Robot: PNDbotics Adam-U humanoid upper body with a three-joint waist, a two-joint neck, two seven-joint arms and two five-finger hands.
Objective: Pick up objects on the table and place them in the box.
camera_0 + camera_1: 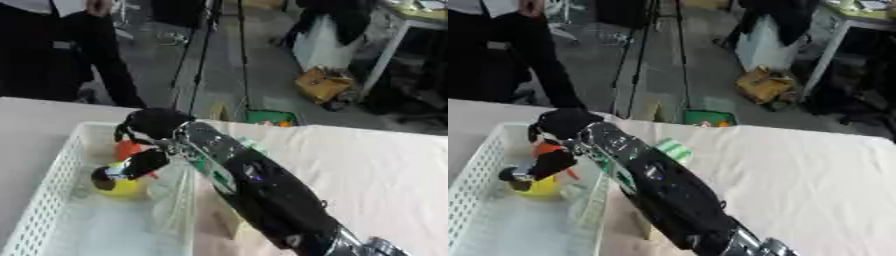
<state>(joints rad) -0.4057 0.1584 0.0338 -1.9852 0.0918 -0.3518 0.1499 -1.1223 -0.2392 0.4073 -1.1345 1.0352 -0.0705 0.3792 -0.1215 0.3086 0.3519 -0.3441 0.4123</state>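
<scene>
One white box; inside, one yellow object and one orange-red object. One green-striped item beside it. One hand.

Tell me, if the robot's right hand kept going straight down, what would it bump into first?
Probably the yellow object lying in the white basket. The right hand reaches over the basket, its fingers right by it, though depth is unclear.

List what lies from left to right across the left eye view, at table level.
White basket's left wall → yellow round object inside the basket → right hand, reaching over the basket → bare cream tablecloth. A red-orange object sits behind the hand; its place in the order is unclear.
</scene>
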